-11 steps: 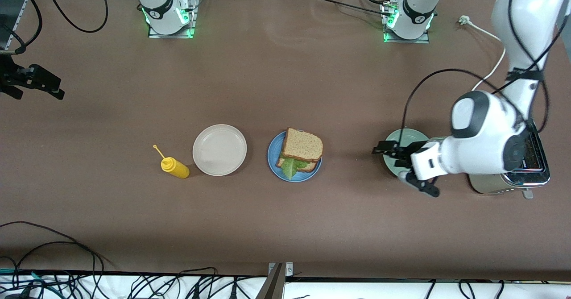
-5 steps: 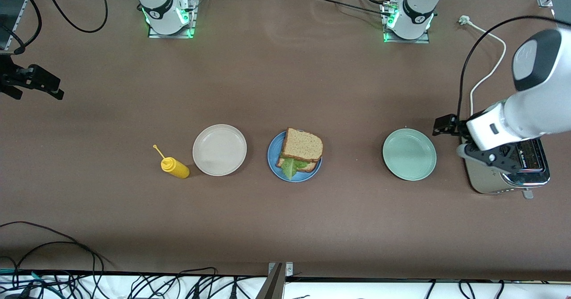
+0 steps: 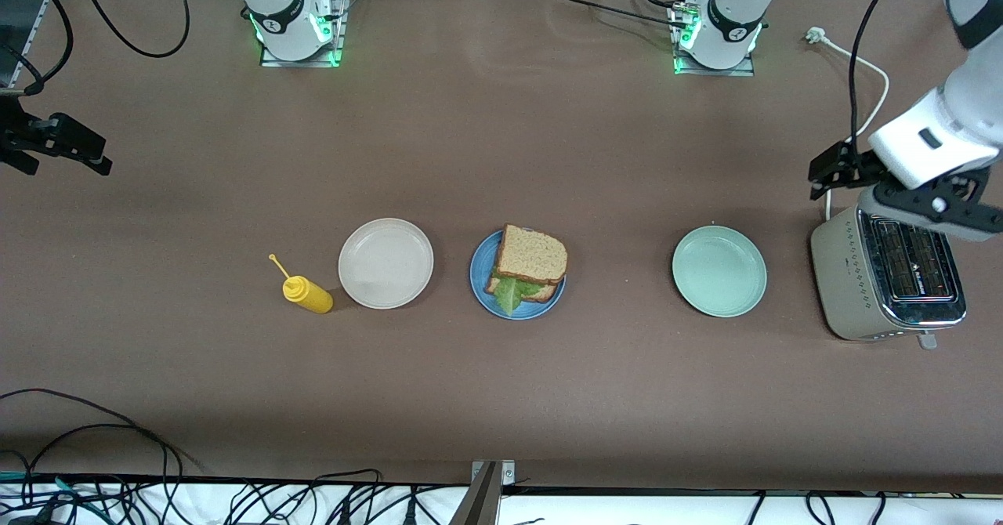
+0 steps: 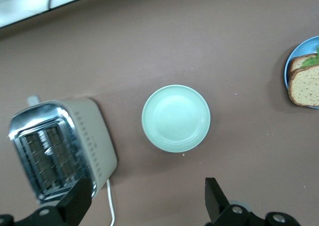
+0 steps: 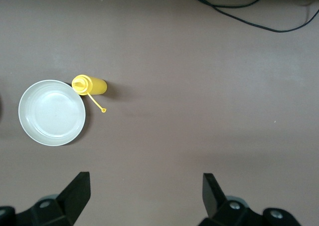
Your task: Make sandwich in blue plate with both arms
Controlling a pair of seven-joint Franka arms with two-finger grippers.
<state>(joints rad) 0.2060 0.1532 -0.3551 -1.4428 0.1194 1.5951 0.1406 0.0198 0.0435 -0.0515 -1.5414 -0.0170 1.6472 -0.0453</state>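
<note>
The sandwich (image 3: 526,269) sits on the blue plate (image 3: 480,274) about mid-table, two brown slices stacked a bit askew with green lettuce (image 3: 509,293) poking out of the edge nearest the front camera. Nothing is touching it.

The table (image 3: 501,400) is plain brown with a matte top, and along its front edge there's a tangle of black cables (image 3: 94,462).

In a row with the blue plate: a pale green plate (image 3: 719,271) toward the left arm's end, then a silver toaster (image 3: 889,280) even closer to that end, with its white cord (image 3: 858,70) trailing up to a plug lying on the table. Toward the right arm's end there's a beige plate (image 3: 385,263) and, just beside it, a yellow squeeze bottle (image 3: 307,292) lying on its side with the cap hanging off. All the plates are apart from each other.

The left tool (image 3: 928,210) hangs over the toaster's farther edge, its fingers (image 4: 79,202) spread wide and holding nothing. The right tool (image 3: 59,145) waits up over its own end of the table, its fingers (image 5: 77,191) apart too, nothing in them.

Farthest back, both arm bases (image 3: 294,16) glow green.
</note>
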